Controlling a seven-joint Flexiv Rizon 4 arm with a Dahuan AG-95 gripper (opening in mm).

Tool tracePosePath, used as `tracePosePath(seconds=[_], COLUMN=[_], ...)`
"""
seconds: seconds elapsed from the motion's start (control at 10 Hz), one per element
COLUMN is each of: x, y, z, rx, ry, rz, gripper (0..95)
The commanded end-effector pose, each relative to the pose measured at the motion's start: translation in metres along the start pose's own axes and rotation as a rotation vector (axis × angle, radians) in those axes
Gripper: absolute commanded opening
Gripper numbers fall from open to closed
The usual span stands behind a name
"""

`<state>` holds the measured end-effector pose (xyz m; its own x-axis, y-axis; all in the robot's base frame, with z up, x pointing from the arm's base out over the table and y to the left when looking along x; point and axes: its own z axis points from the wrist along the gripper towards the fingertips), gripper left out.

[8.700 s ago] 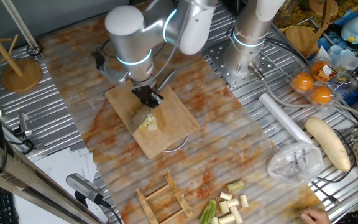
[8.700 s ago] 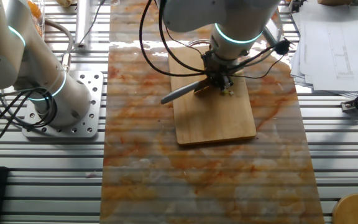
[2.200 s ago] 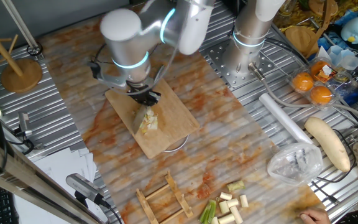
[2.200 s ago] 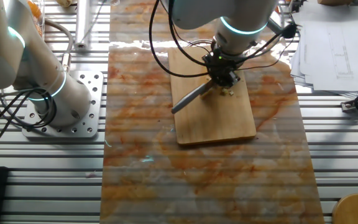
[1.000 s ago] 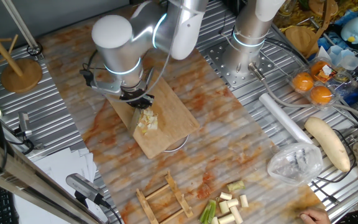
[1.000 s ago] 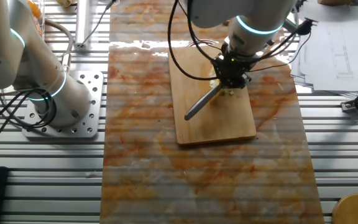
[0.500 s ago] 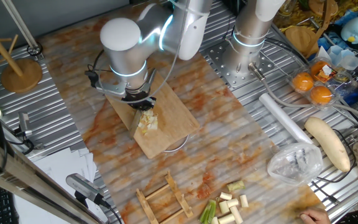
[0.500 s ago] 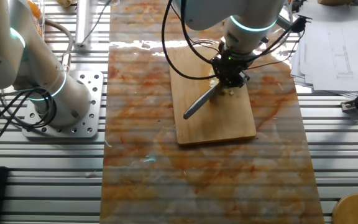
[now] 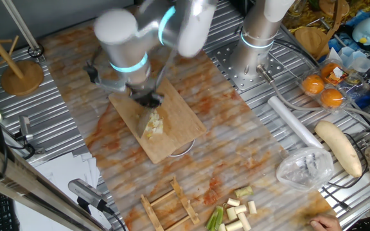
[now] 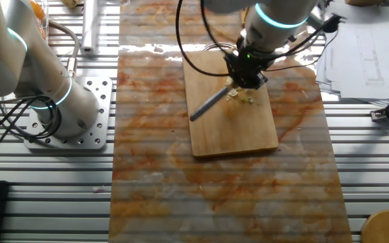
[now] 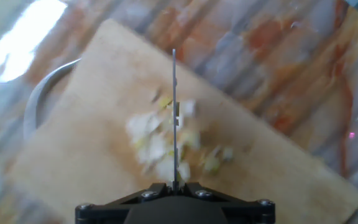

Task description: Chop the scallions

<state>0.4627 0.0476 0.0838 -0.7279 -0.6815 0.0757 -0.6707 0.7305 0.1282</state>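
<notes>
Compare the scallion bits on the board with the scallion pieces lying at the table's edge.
The bits on the cutting board are small, pale yellowish and heaped in one loose pile under the knife. The pieces at the edge are uncut stalk segments, longer and thicker, lying side by side on the mat. The bits look all pale; some pieces are light green. Both are cream-toned scallion.

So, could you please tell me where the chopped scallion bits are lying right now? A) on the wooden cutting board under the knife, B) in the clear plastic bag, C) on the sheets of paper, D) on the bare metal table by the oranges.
A: the pale chopped scallion bits lie in a loose heap on the wooden cutting board, right under the knife blade held in the gripper.
</notes>
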Motion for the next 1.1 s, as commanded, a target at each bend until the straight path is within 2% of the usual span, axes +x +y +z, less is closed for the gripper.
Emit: tracePosePath(seconds=[0.1, 0.3, 0.5, 0.6, 0.9, 1.1], x=[-0.001, 0.0, 0.0, 0.0, 0.0, 0.0], y=[0.01, 0.011, 0.012, 0.014, 0.019, 0.025], z=[-0.006, -0.007, -0.007, -0.008, -0.012, -0.015], rx=[-0.001, -0.017, -0.014, -0.024, -0.028, -0.058], ry=[0.01, -0.006, -0.005, -0.012, -0.008, -0.031], rz=[0.209, 0.33, 0.371, 0.392, 0.432, 0.5], gripper=[0.0, 0.0, 0.0, 0.0, 0.0, 0.0])
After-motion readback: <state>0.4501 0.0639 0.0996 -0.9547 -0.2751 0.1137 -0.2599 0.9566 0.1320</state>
